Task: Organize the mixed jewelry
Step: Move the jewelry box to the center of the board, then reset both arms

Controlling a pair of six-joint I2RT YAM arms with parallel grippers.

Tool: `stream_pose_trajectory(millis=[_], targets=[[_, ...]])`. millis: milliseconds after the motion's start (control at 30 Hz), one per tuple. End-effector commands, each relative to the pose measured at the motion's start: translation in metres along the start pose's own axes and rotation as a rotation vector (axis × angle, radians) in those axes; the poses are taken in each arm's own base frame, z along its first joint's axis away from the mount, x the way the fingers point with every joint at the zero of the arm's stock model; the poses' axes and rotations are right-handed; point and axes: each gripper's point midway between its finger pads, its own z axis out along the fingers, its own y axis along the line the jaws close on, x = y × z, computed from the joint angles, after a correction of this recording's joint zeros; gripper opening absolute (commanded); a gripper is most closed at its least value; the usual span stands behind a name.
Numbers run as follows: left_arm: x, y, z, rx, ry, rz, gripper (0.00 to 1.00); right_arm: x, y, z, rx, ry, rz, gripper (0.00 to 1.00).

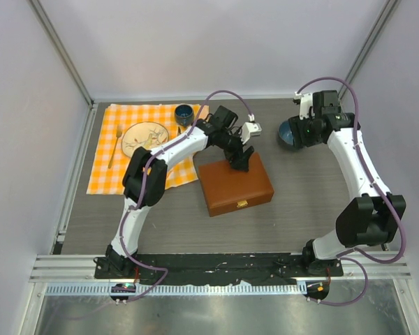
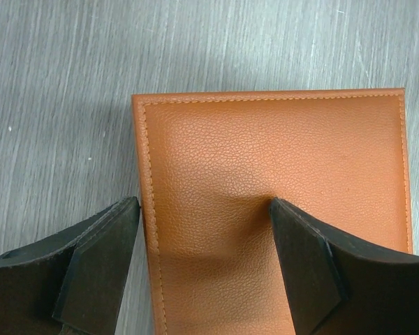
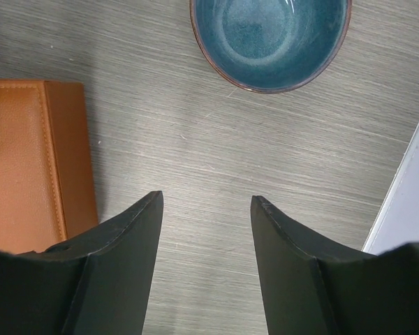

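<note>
Fingers of my left gripper point(image 2: 204, 209) stand apart and carry nothing: one hangs just off the edge of the brown leather box point(image 2: 265, 181), the other is over its lid. My right gripper point(image 3: 206, 202) is likewise spread and empty above the table point(image 3: 195, 125), between the box and the blue bowl point(image 3: 269, 35). The box is closed, with its clasp point(image 1: 241, 204) facing my bases. No necklace or rings are visible in any view, so their location is undetermined. Risk: closing from here would likely scuff the lid or skid the box, not unlatch it.
</note>
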Motion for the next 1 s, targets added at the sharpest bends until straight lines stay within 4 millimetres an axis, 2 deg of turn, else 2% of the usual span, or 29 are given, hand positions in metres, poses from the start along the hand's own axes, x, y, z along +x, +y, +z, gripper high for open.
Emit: stream_pose_trajectory(millis=[0, 33, 67, 167, 200, 267, 300, 367, 433, 467, 500, 533, 567, 633, 667, 733, 767, 800, 967], targets=[[-0.02, 0.007, -0.034, -0.135, -0.008, -0.066, 0.8, -0.027, -0.004, -0.033, 0.013, -0.13, 0.005, 0.59], [-0.029, 0.01, -0.043, -0.165, -0.037, -0.082, 0.81, -0.028, -0.004, -0.035, 0.014, -0.137, 0.009, 0.6], [-0.05, 0.012, -0.064, -0.2, -0.105, -0.097, 0.81, -0.029, -0.004, -0.037, 0.014, -0.144, 0.013, 0.6], [-0.082, 0.014, -0.101, -0.241, -0.22, -0.158, 0.81, -0.034, -0.005, -0.04, 0.018, -0.164, 0.035, 0.61], [-0.098, 0.007, -0.122, -0.253, -0.269, -0.152, 0.81, -0.036, -0.007, -0.04, 0.023, -0.175, 0.05, 0.68], [-0.111, 0.004, -0.146, -0.27, -0.329, -0.19, 0.81, -0.038, -0.009, -0.042, 0.024, -0.189, 0.066, 0.71], [-0.121, -0.006, -0.165, -0.285, -0.367, -0.18, 0.81, -0.04, -0.009, -0.043, 0.024, -0.202, 0.069, 0.72], [-0.13, -0.009, -0.19, -0.313, -0.421, -0.2, 0.82, -0.044, -0.007, -0.046, 0.017, -0.222, 0.084, 0.72], [-0.139, -0.023, -0.219, -0.341, -0.473, -0.194, 0.82, -0.049, -0.007, -0.048, 0.017, -0.242, 0.101, 0.72], [-0.139, -0.022, -0.232, -0.362, -0.492, -0.2, 0.82, -0.05, -0.008, -0.049, 0.021, -0.251, 0.107, 0.72], [-0.134, -0.023, -0.239, -0.381, -0.5, -0.222, 0.82, -0.051, -0.019, -0.052, 0.046, -0.264, 0.131, 0.73], [-0.14, -0.035, -0.26, -0.407, -0.538, -0.202, 0.83, -0.052, -0.022, -0.054, 0.059, -0.274, 0.139, 0.73], [-0.138, -0.032, -0.274, -0.446, -0.559, -0.204, 0.83, -0.053, -0.024, -0.055, 0.071, -0.283, 0.154, 0.73], [-0.123, -0.03, -0.289, -0.525, -0.567, -0.214, 0.84, -0.06, -0.028, -0.065, 0.095, -0.333, 0.16, 0.73], [-0.123, -0.036, -0.311, -0.579, -0.596, -0.2, 0.85, -0.06, -0.031, -0.069, 0.116, -0.346, 0.17, 0.73], [-0.105, -0.03, -0.322, -0.648, -0.587, -0.24, 0.86, -0.07, -0.036, -0.08, 0.141, -0.411, 0.184, 0.73], [-0.099, -0.028, -0.34, -0.698, -0.608, -0.253, 0.86, -0.073, -0.037, -0.083, 0.143, -0.43, 0.19, 0.73], [-0.088, -0.023, -0.344, -0.729, -0.6, -0.283, 0.86, -0.078, -0.043, -0.087, 0.174, -0.452, 0.216, 0.74], [-0.054, 0.001, -0.401, -0.965, -0.639, -0.366, 0.87, -0.097, -0.049, -0.1, 0.196, -0.538, 0.275, 0.75]])
